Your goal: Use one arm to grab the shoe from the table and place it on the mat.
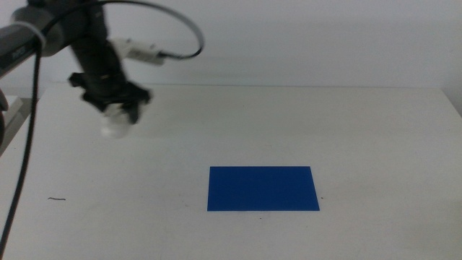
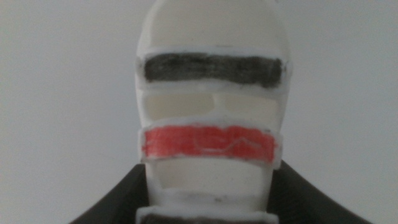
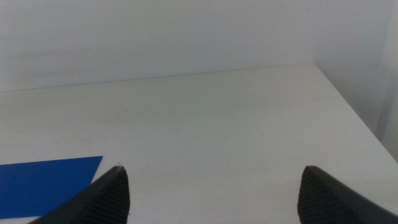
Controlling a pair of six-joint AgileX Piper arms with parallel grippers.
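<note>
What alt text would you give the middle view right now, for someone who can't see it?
The left claw holds the white shoe above the far left of the white table, well away from the blue mat lying bare near the table's middle. The right arm is out of this view.

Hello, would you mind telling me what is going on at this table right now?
The left gripper is holding the small white shoe, its jaws closed on it at the far left of the table. The middle view suggests the shoe is lifted off the surface, though that is hard to confirm. The blue mat lies bare nearer the front, so the shoe is not yet placed. The right gripper waits with its jaws open, off to the mat's right.
</note>
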